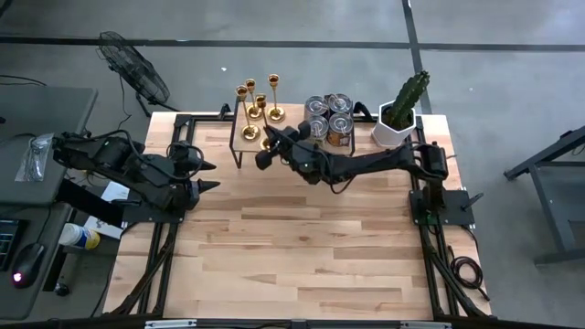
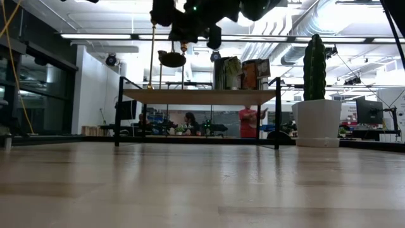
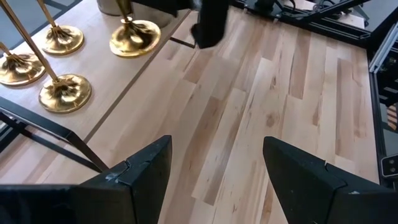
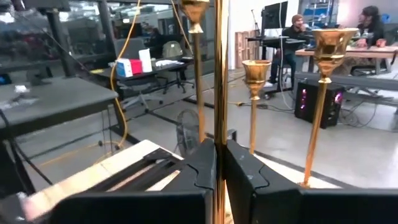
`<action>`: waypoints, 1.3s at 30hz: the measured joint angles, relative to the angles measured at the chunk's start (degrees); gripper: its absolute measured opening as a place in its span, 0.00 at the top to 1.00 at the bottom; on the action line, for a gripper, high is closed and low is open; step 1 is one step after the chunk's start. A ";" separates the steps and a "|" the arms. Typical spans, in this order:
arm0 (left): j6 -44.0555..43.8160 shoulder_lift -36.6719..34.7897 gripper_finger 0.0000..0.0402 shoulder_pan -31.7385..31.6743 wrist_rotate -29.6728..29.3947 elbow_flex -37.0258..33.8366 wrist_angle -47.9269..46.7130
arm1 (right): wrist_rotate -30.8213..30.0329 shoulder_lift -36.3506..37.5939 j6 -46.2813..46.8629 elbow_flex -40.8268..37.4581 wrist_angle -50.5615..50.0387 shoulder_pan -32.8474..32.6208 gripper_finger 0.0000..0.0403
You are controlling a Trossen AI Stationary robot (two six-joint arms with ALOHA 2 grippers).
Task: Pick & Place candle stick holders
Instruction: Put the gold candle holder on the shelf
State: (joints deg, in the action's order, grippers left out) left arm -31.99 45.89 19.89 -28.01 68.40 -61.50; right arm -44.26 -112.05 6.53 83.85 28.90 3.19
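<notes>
Three gold candle stick holders (image 1: 249,133) stand by their round bases on the left end of a raised wooden shelf (image 2: 202,95) at the table's far side; the right wrist view shows their cups (image 4: 255,68). A further holder (image 2: 172,59) hangs above that shelf, with my right gripper (image 1: 267,151) shut on it, the arm reaching in from the table's right. My left gripper (image 1: 208,175) stands open at the table's left side, nothing between its fingers (image 3: 143,180). My right gripper pinches the holder's thin stem (image 4: 219,93) between its two fingers. The fingers lie level, come from the table's right side and cross the stem. The holder stands upright in the hold, its round base (image 3: 134,37) lifted clear of the shelf top.
Several silver-topped cans (image 1: 329,117) stand on the shelf's right part. A potted cactus (image 1: 399,114) sits at the far right corner. The shelf's black legs (image 2: 119,111) stand on the table. Bare wood (image 1: 302,247) stretches over the middle and near part of the table.
</notes>
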 joint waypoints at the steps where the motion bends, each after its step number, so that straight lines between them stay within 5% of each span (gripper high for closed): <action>1: 0.00 0.00 0.39 -0.01 -0.02 0.00 -0.01 | 0.78 0.00 -0.63 0.00 -0.31 0.47 0.99; 25: 0.19 -0.02 0.39 -0.01 -0.23 0.00 -0.41 | -0.15 -5.75 1.51 -0.13 4.04 5.22 0.99; 39: 0.20 -0.02 0.39 -0.01 -0.20 0.00 -0.52 | 8.40 -6.69 0.93 -0.13 4.86 7.16 0.99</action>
State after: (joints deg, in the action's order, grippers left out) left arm -31.79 45.87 19.88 -28.21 68.40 -62.02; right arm -35.86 -118.74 7.46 83.72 33.76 10.34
